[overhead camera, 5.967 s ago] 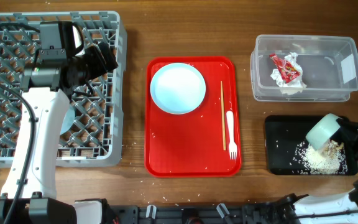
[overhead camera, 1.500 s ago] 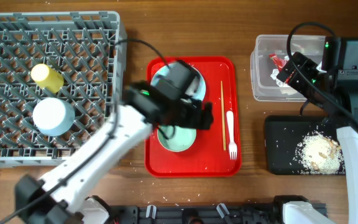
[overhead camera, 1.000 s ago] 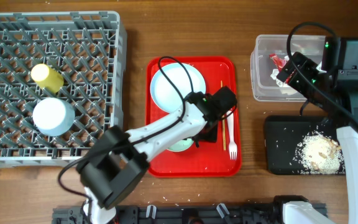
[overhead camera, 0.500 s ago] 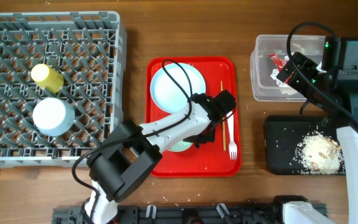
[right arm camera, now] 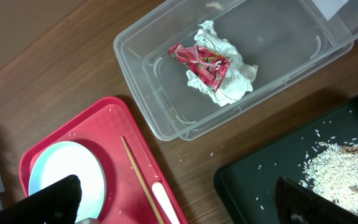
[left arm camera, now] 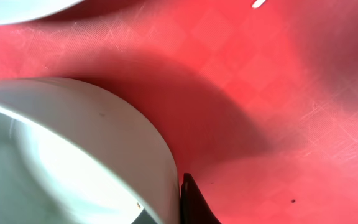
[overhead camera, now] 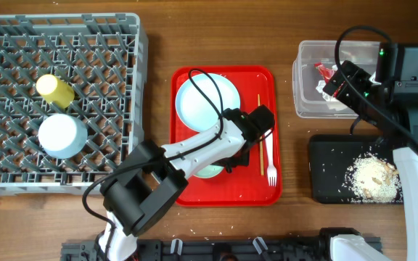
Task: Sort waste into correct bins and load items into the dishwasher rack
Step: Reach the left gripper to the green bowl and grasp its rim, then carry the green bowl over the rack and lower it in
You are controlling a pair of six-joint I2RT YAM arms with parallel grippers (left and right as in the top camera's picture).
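Hovering low over the red tray (overhead camera: 223, 190), the left gripper (overhead camera: 234, 156) was at the pale green bowl (overhead camera: 206, 172), which stood in the tray's lower middle. In the left wrist view one dark fingertip (left arm camera: 194, 205) touched the bowl's outer wall. The other finger was barely in frame, but the pincer was clamped on the rim.

The pale blue plate (overhead camera: 198, 101) lay in the tray's upper left. The wooden stick (overhead camera: 259, 105) ran lengthwise along the tray's right side. The white fork (overhead camera: 271, 163) lay just right of the stick, tines toward the tray's near edge.

Left of the tray was the grey rack (overhead camera: 107, 43), holding the yellow cup (overhead camera: 54, 90) and the pale blue bowl (overhead camera: 62, 135).

Right of the tray's top end was the clear tub (overhead camera: 405, 72), with the white napkin (right arm camera: 235, 84) and the red wrapper (right arm camera: 201, 62) inside. Right of the tray's bottom end was the black tray (overhead camera: 332, 188), with rice scraps (overhead camera: 372, 177) piled in it.

The right gripper (overhead camera: 336, 83) hung above the tub end nearest the red tray, fingers spread wide and holding nothing.
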